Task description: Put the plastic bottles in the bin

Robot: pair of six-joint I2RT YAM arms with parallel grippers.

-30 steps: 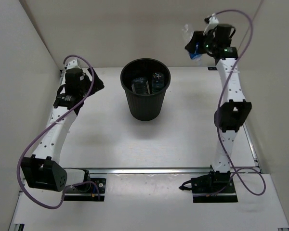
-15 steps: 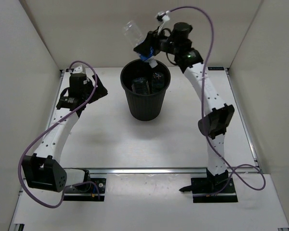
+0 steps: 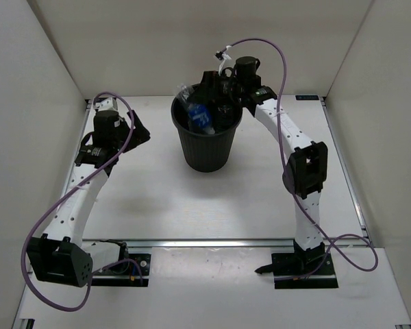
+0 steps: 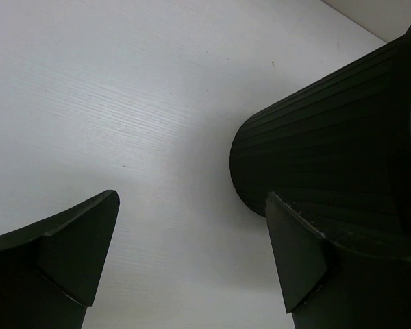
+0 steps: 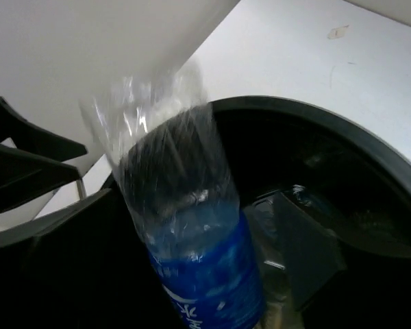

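On a white desk (image 3: 192,205), the left end effector (image 4: 192,205) hangs wide open beside the bin (image 3: 205,156); the blue-labelled bottle (image 5: 205,274) tilts into its mouth between the parted jaws of the right end effector (image 5: 192,205) and may catch the rim, toppling out

Black bin (image 3: 207,147) with fine vertical ribbing at upper middle, clear bottle (image 5: 192,226) with a blue label lettered in white, white bench (image 4: 123,103) with faint straight grain, matte black left fingers (image 4: 75,247), white arms (image 3: 282,131) with black joints, purple cables (image 3: 260,40)
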